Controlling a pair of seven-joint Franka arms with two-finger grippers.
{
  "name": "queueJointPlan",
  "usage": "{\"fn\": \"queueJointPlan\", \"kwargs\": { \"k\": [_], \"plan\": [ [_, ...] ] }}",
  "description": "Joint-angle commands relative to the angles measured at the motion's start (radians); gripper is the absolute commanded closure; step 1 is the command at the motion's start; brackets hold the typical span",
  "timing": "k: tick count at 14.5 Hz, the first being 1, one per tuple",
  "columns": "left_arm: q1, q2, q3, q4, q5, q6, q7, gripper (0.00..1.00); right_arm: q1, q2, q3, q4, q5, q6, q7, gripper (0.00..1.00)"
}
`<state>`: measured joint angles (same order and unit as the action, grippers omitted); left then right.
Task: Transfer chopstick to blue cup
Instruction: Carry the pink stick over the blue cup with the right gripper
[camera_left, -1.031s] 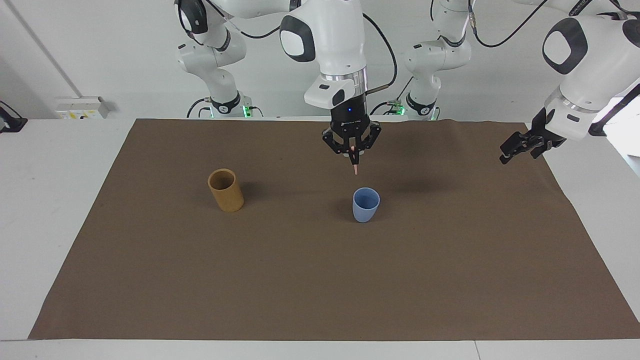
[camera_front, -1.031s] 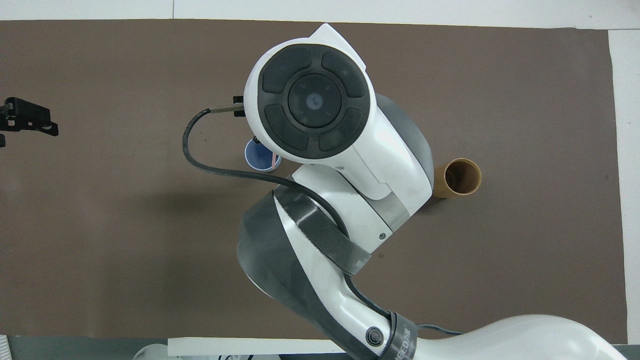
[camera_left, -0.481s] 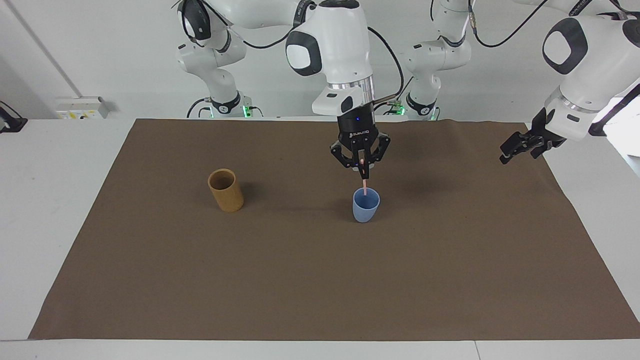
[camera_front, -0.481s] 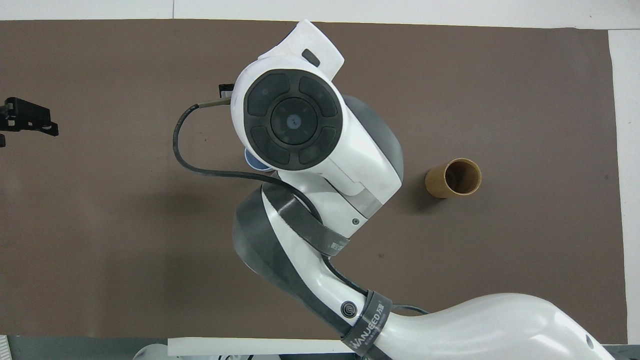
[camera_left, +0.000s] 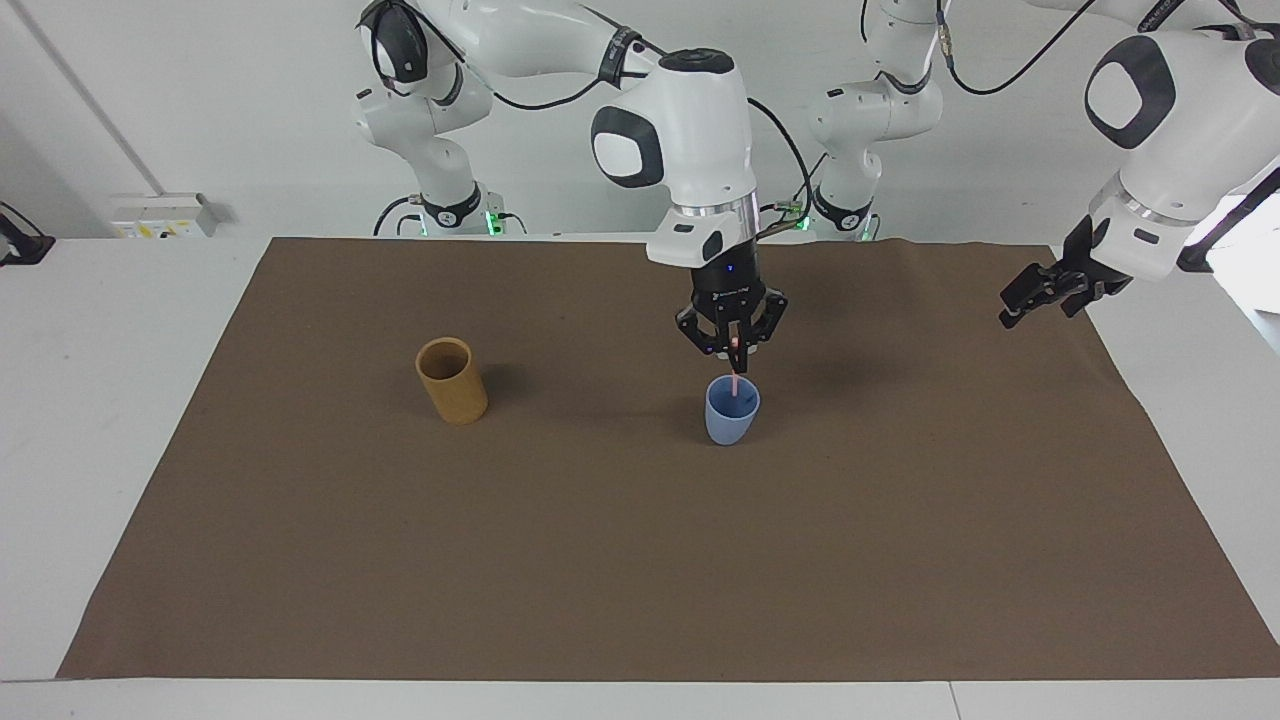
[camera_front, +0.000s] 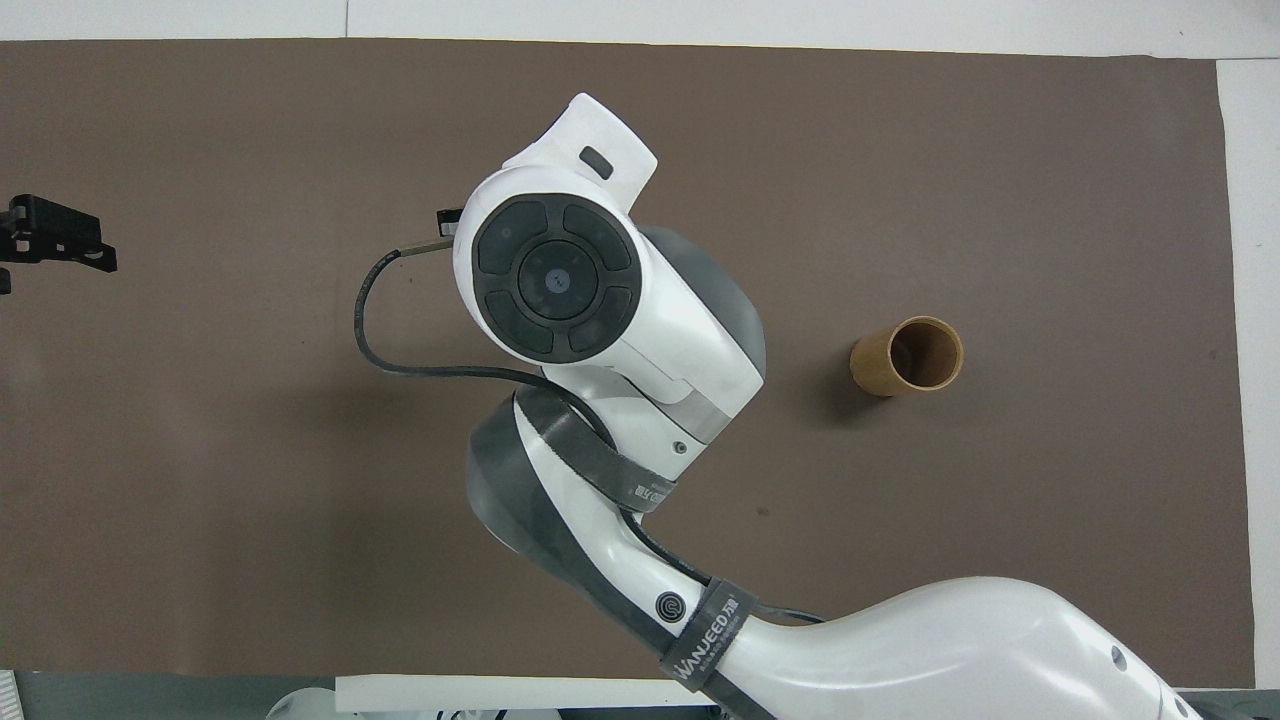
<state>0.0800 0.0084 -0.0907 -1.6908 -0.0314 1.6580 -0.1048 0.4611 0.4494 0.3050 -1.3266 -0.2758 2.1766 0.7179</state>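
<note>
The light-blue cup (camera_left: 732, 415) stands upright near the middle of the brown mat. My right gripper (camera_left: 738, 366) hangs straight over it, shut on the thin pale pink chopstick (camera_left: 737, 380). The chopstick points down, and its lower end dips inside the cup's rim. In the overhead view the right arm's wrist hides the cup, the chopstick and the right gripper. My left gripper (camera_left: 1015, 305) (camera_front: 70, 245) waits open and empty in the air over the mat's edge at the left arm's end of the table.
A taller tan-orange cylindrical cup (camera_left: 452, 382) (camera_front: 908, 355) stands upright on the brown mat (camera_left: 640, 560), toward the right arm's end. White tabletop borders the mat on all sides.
The right gripper has carried the chopstick toward the left arm's end and down. Its tip went from the air short of the blue cup to inside the rim. The left arm stayed still.
</note>
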Motion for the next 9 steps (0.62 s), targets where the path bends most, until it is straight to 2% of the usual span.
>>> {"fn": "queueJointPlan", "kwargs": {
  "k": [1,2,3,4,6,9],
  "plan": [
    [0.006,-0.005,-0.003,0.005,0.001,-0.015,0.013,0.0,-0.016,-0.046,0.006,-0.077,-0.025,0.037,0.029,0.74],
    [0.006,-0.005,-0.004,0.005,0.001,-0.015,0.013,0.0,-0.021,-0.046,0.005,-0.074,-0.025,0.037,0.028,0.49],
    [0.006,-0.005,-0.004,0.005,0.001,-0.015,0.013,0.0,-0.024,-0.046,0.005,-0.068,-0.025,0.037,0.028,0.19],
    [0.006,-0.005,-0.003,0.005,0.001,-0.015,0.013,0.0,-0.022,-0.046,0.003,-0.062,-0.026,0.031,0.029,0.0],
    [0.006,-0.005,-0.003,0.005,0.001,-0.015,0.013,0.0,-0.028,-0.046,-0.003,-0.007,-0.022,-0.006,0.023,0.0],
    [0.004,-0.005,-0.003,0.005,0.001,-0.015,0.013,0.0,-0.108,-0.051,0.005,0.15,-0.007,-0.229,-0.001,0.0]
  ]
}}
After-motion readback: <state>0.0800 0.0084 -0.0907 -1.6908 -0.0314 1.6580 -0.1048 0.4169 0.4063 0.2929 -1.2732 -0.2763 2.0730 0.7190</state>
